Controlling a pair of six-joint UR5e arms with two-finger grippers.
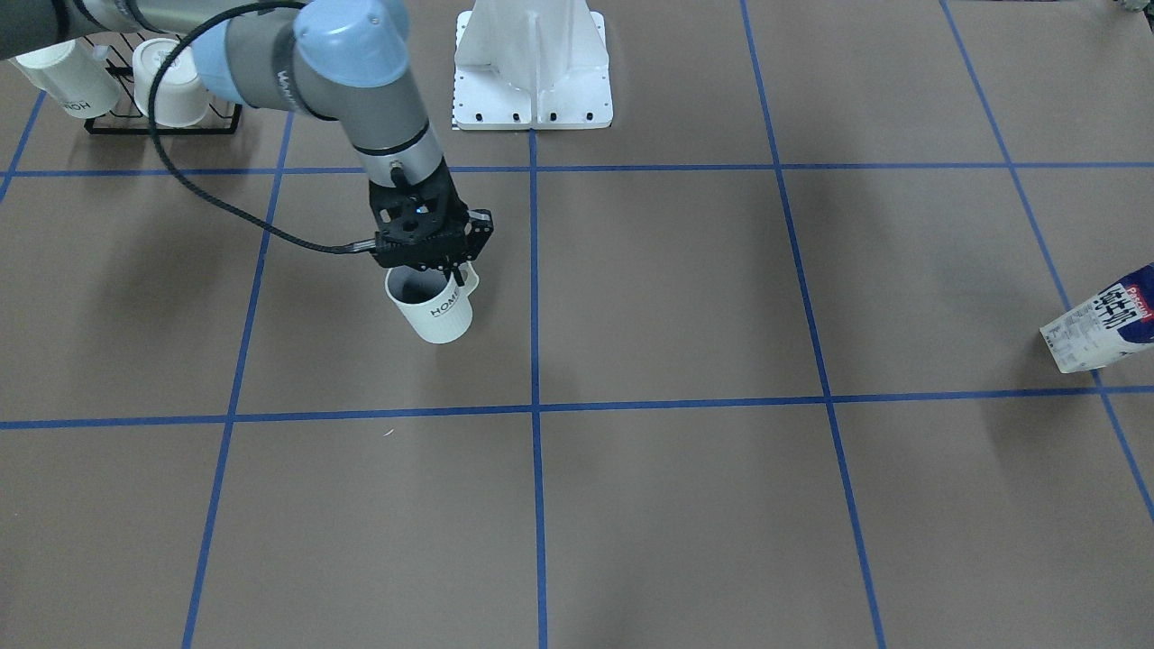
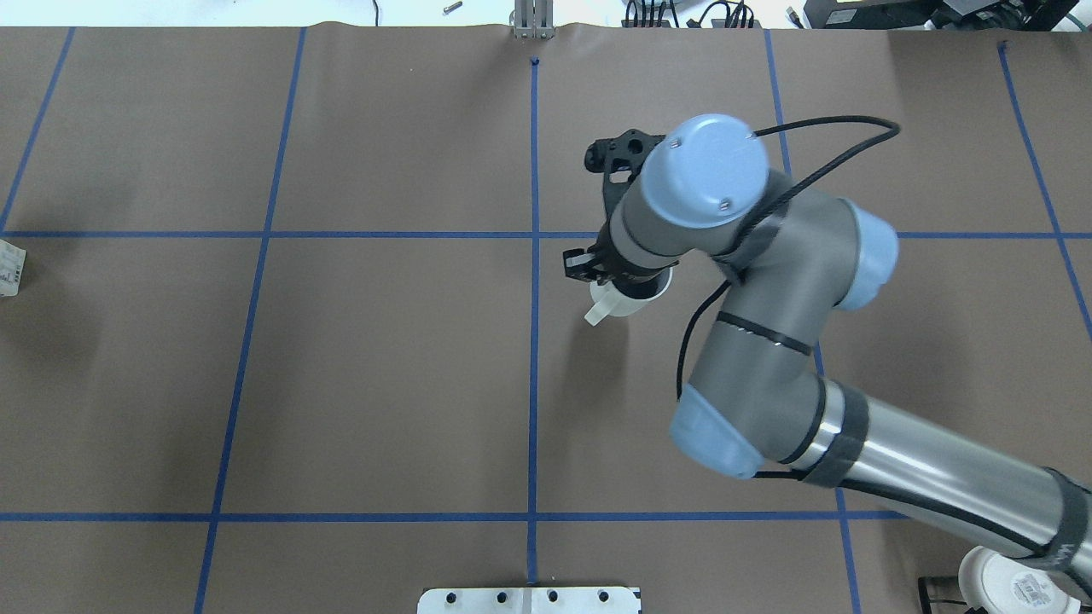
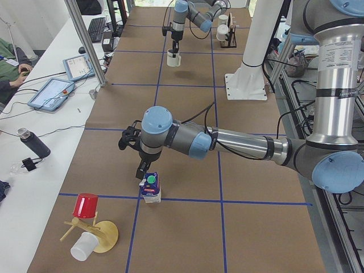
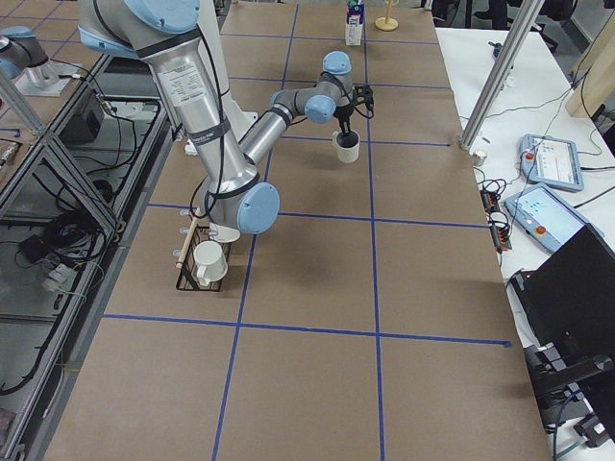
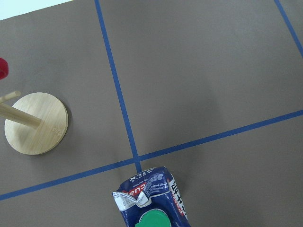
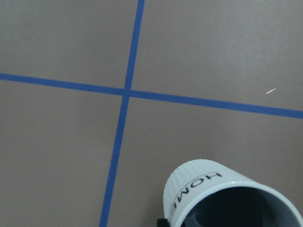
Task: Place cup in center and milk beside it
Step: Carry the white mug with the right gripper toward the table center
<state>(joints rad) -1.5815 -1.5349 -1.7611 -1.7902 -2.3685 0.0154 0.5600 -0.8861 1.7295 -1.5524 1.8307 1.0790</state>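
Observation:
The cup (image 1: pixel 435 308), a small white mug with "HOME" lettering and a dark inside, is held at its rim by my right gripper (image 1: pixel 446 268), just right of the table's centre line in the overhead view (image 2: pixel 627 298). It fills the bottom of the right wrist view (image 6: pixel 227 198). It is lifted off the table. The milk (image 3: pixel 151 187), a white and blue carton with a green cap, stands upright at the table's left end, also seen in the front view (image 1: pixel 1104 320). My left gripper (image 3: pixel 142 170) hovers just above it; I cannot tell if it is open.
A black rack with white cups (image 1: pixel 135 81) stands at the robot's right. The white arm mount (image 1: pixel 532 81) is at the middle rear. A wooden stand (image 5: pixel 35 123) with a red cup (image 3: pixel 85 205) and a white cup (image 3: pixel 84 245) is beyond the milk.

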